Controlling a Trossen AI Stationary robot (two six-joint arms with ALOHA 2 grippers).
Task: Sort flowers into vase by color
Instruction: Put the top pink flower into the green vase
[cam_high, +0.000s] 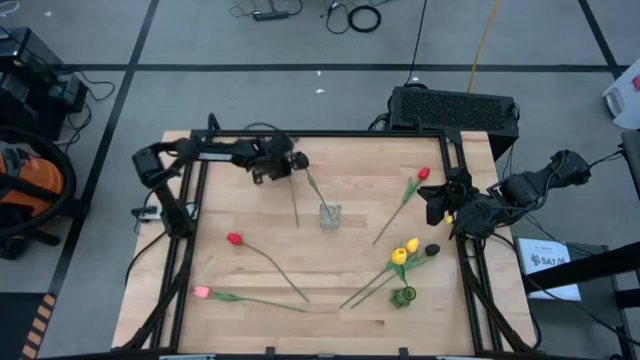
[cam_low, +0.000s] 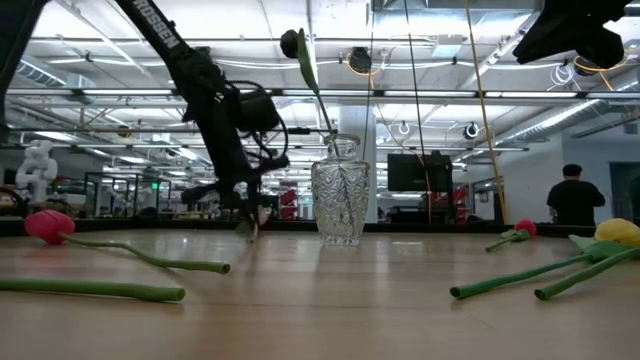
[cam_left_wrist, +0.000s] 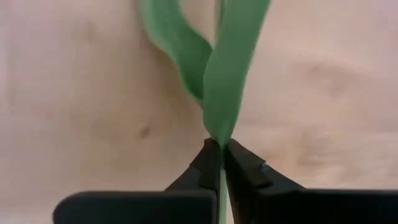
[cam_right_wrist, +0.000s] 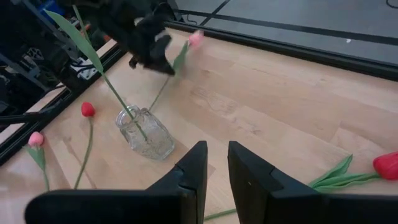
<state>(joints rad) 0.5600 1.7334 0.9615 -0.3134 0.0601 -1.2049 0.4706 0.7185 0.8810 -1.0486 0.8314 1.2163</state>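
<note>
A clear glass vase (cam_high: 329, 215) (cam_low: 340, 200) (cam_right_wrist: 146, 134) stands mid-table. One tulip stands in it by its stem, its dark head (cam_low: 291, 43) leaning toward the far left. My left gripper (cam_high: 287, 165) (cam_left_wrist: 219, 146) (cam_right_wrist: 152, 57) is low behind and to the left of the vase, shut on a pink-headed tulip (cam_right_wrist: 196, 38). On the table lie a red tulip (cam_high: 233, 239), a pink one (cam_high: 201, 292), another red one (cam_high: 423, 173), two yellow ones (cam_high: 405, 250) and a black one (cam_high: 432, 249). My right gripper (cam_high: 442, 203) (cam_right_wrist: 217, 165) hovers high over the right side, narrowly open and empty. My left gripper pinches the pink tulip between its two fingers where the green leaves meet the stem (cam_left_wrist: 219, 138), a little below the head. The fingers come from above, pointing down, and lie across the stem. The long stem (cam_high: 294, 205) runs toward the near edge past the vase; whether its end touches the table cannot be told.
A small curled green piece (cam_high: 403, 296) lies near the yellow tulips' stem ends. Black frame rails (cam_high: 190, 200) run along the table's left and right sides. Bare wood shows between the vase and the far edge (cam_high: 360, 165). A person (cam_low: 573, 195) stands far off in the room.
</note>
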